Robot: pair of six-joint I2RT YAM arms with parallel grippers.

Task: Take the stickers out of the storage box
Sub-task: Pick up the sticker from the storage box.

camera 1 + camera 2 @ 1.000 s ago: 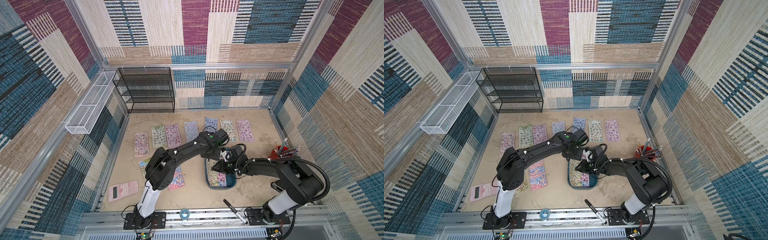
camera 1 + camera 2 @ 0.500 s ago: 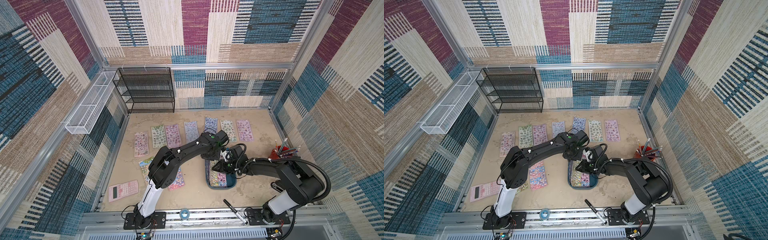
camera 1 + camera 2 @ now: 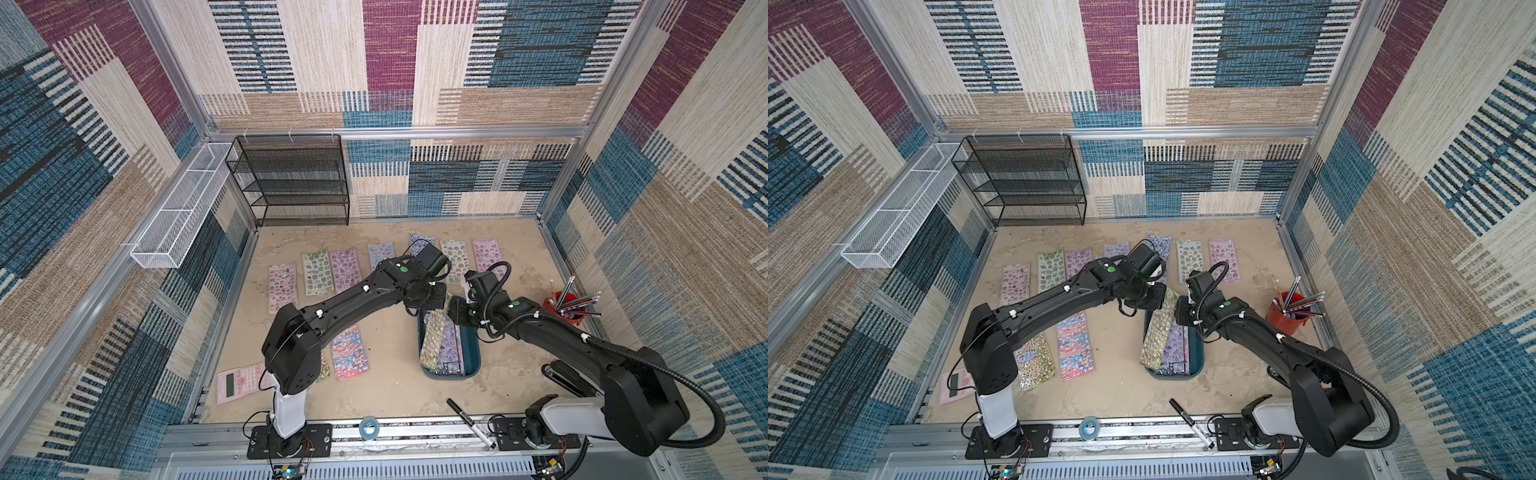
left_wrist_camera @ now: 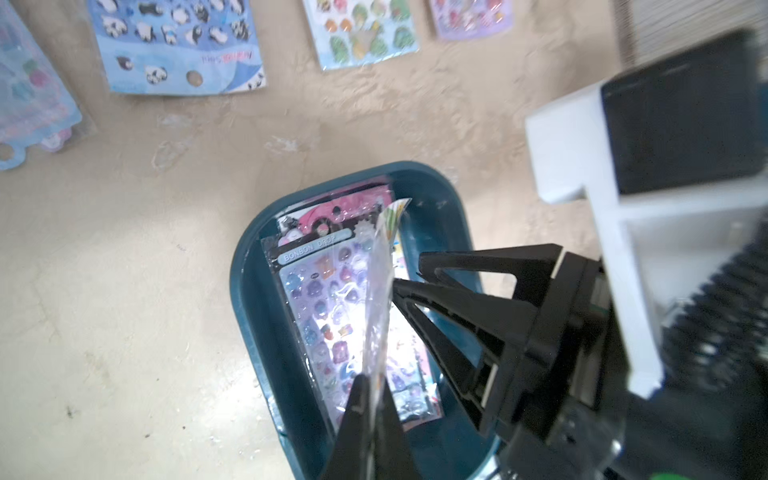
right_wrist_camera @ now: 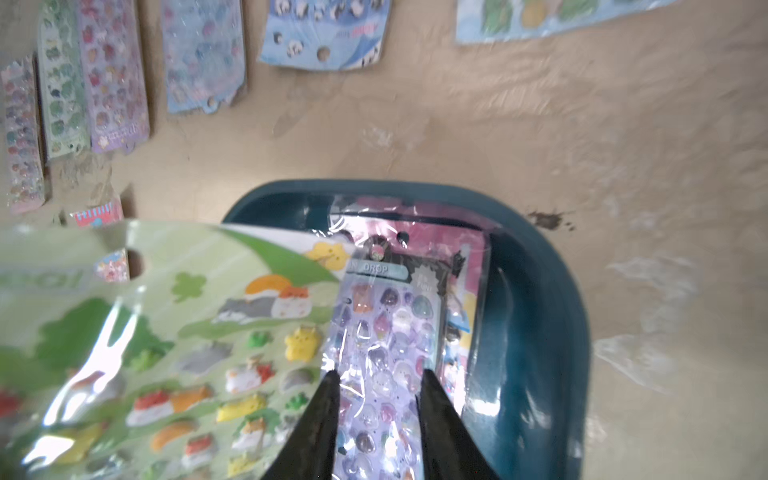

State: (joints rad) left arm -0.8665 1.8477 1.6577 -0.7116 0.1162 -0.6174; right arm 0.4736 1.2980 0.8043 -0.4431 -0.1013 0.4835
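The storage box (image 3: 472, 353) (image 3: 1197, 357) is a dark teal tray right of the table's middle. A lilac sticker sheet (image 5: 386, 332) (image 4: 324, 299) lies on top of the stack inside it. My left gripper (image 4: 372, 380) (image 3: 1163, 297) is shut on the edge of a green sticker sheet (image 3: 432, 340) (image 5: 166, 332) (image 4: 376, 307). That sheet's far end is raised, and it slopes down over the box's left side. My right gripper (image 5: 376, 374) (image 3: 455, 309) hangs open just above the lilac sheet, beside the green one, with nothing between its fingers. Several stickers (image 3: 345, 270) lie on the table.
A red cup of pencils (image 3: 569, 307) stands right of the box. A black marker (image 3: 469, 422) and a tape roll (image 3: 369, 427) lie at the front edge, and a pink calculator (image 3: 239, 382) at the front left. A black mesh rack (image 3: 295, 183) and a white wire basket (image 3: 178, 212) are at the back left.
My left gripper has shut on the green sheet and raised its far end out of the box. My right gripper's fingers have spread wider.
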